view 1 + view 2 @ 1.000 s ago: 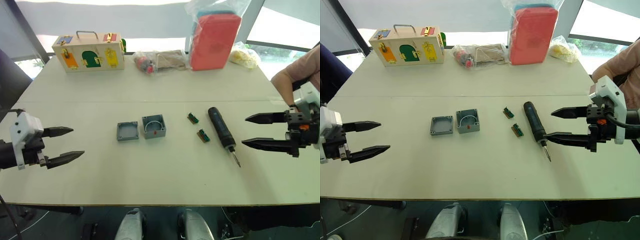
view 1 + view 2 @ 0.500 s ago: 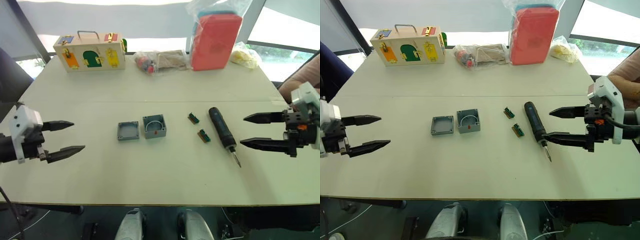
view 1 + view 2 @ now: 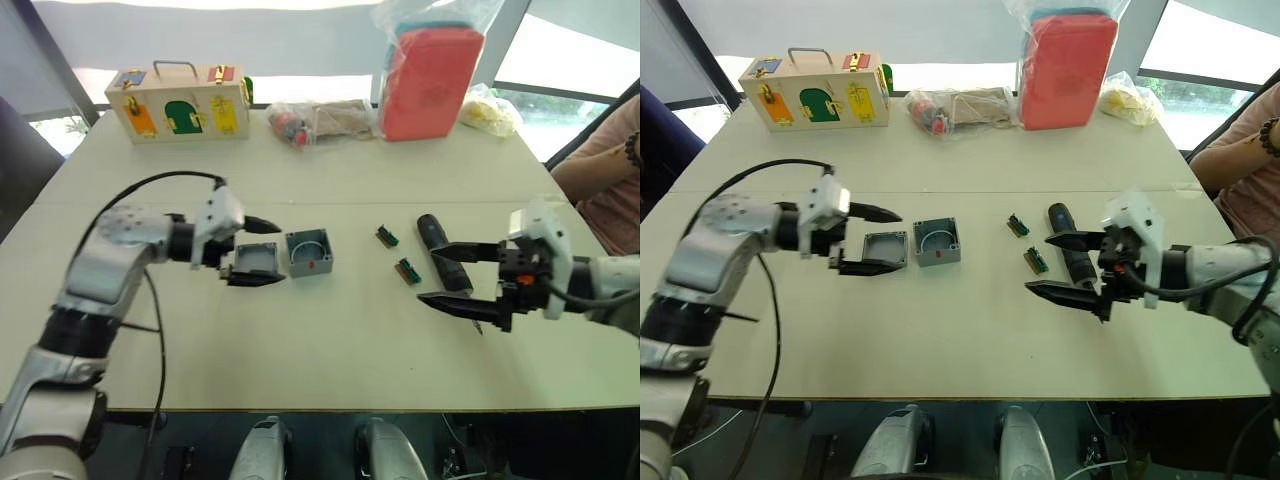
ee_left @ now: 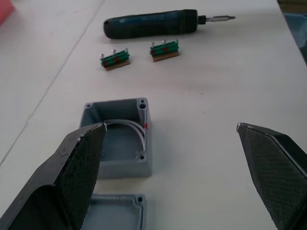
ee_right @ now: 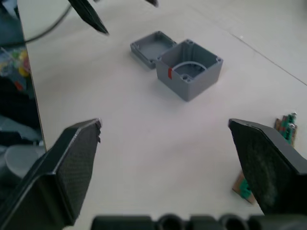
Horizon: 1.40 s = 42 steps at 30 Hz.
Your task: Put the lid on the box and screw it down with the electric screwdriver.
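Two grippers hang wide open over the table (image 3: 330, 380), and neither has hold of anything. Taking the box (image 3: 308, 252) as the landmark: the left gripper (image 3: 257, 250) is just to its left, one finger tip past the lid's far edge and the other over the lid's near edge, so the lid (image 3: 256, 261) lies between the spread jaws; whether a finger touches it cannot be told. That lid lies open side up, just beside the box's left wall. The box itself stands upright, open, with a white wire curled inside. Right of the box lie two green pieces (image 3: 396, 254), then the screwdriver (image 3: 444, 264), flat on the table. The right gripper (image 3: 447, 274) hangs well above it, not closed on it.
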Available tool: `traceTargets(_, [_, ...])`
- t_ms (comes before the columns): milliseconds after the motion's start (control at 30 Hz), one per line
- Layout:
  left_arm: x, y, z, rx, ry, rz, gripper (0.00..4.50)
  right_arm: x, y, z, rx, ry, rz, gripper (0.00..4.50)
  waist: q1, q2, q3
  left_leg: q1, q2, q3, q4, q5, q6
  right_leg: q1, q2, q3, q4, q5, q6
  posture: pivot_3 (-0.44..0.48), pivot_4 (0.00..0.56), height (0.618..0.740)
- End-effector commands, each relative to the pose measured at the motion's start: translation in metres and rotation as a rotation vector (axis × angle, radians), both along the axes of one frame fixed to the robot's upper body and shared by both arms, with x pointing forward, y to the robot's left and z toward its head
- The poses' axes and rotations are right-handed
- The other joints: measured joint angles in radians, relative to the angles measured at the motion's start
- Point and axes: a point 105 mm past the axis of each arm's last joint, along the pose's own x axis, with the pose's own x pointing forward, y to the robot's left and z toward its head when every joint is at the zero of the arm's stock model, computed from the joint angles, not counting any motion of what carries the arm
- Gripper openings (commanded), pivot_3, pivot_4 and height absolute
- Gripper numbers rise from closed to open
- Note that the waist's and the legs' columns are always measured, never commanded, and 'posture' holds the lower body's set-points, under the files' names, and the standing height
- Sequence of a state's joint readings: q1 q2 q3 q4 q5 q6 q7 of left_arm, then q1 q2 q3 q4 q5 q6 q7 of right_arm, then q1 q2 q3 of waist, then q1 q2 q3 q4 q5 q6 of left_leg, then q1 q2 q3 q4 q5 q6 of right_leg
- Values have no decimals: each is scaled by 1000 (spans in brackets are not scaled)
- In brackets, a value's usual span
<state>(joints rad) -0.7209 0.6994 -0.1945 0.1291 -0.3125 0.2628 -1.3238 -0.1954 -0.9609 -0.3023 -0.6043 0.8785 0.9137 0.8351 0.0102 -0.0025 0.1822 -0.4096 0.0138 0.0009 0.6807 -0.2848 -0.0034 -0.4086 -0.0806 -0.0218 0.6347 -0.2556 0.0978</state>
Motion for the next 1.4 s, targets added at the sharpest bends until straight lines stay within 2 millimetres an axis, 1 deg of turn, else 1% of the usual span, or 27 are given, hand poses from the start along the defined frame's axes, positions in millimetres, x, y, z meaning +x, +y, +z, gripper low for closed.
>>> traceTargets(33, [10,-10,-9,73,-38,-45,4479,-5,15,-5,-5,-52,-9,4500,0,0,0,0,0,0,0,0,0,0,0,0,0,0,0,0,150,730])
traceTargets(133, [19,-17,-24,129,-35,-74,4479,-5,20,-10,-2,-61,-28,4500,3,0,0,0,0,-1,1,0,0,0,0,0,1,0,0,0,150,730])
traceTargets(200, [23,-21,-31,149,-25,-87,4479,-4,21,-10,3,-73,-45,4500,3,0,0,0,0,-1,1,0,0,0,1,0,1,0,0,0,150,730])
traceTargets(267, [32,-27,-40,178,-31,-83,4479,-4,24,-10,15,-81,-54,4500,4,0,0,0,0,-1,1,0,0,0,0,0,1,0,0,0,150,730])
traceTargets(433, [43,-41,-46,175,-33,-86,4479,-4,25,-11,23,-91,-73,4500,3,-1,1,0,0,-1,1,0,0,0,0,0,1,0,0,0,150,730])
traceTargets(467, [44,-45,-47,175,-32,-88,3970,-4,25,-11,24,-94,-81,4500,3,-1,1,0,0,-1,1,0,0,0,0,0,1,0,0,0,150,730])
traceTargets(500, [45,-47,-47,176,-32,-91,3822,-3,24,-10,24,-97,-86,4500,3,-1,1,0,0,-1,1,0,0,0,0,0,1,0,0,0,150,730])
traceTargets(667, [45,-53,-53,197,-31,-124,1746,-3,24,-11,25,-101,-94,4500,1,-1,1,0,0,-1,1,0,0,0,0,0,2,0,0,0,150,730])
traceTargets(767, [43,-54,-53,205,-27,-150,569,-2,23,-10,25,-104,-101,4500,2,-1,1,0,0,-2,1,0,0,0,0,0,3,0,0,0,150,730])
traceTargets(800, [43,-55,-52,208,-27,-158,198,-2,23,-10,25,-104,-102,4500,2,-1,1,0,0,-2,1,0,0,0,0,0,3,0,0,0,150,730])
traceTargets(833, [41,-55,-52,218,-24,-179,10,-2,23,-10,25,-105,-102,4500,3,-1,1,0,0,-2,1,0,0,0,0,0,3,0,0,0,150,730])
traceTargets(933, [29,-56,-48,231,-11,-290,10,-1,23,-9,24,-106,-102,4500,4,-2,1,0,-1,-2,2,0,0,0,0,0,3,0,0,0,150,730])
traceTargets(1033, [19,-60,-43,208,-7,-389,10,0,23,-9,23,-107,-102,4500,3,-2,1,0,-1,-2,2,0,0,0,0,0,3,0,0,0,150,730])
traceTargets(1200, [14,-66,-43,236,-40,-461,10,0,22,-8,18,-108,-104,4500,3,-2,1,0,0,-3,2,0,0,0,0,-1,3,0,0,0,150,730])
traceTargets(1400, [11,-70,-52,338,-107,-549,10,-2,21,-7,12,-110,-109,4500,3,-2,1,0,-1,-4,2,0,0,0,0,0,3,0,0,0,150,730])
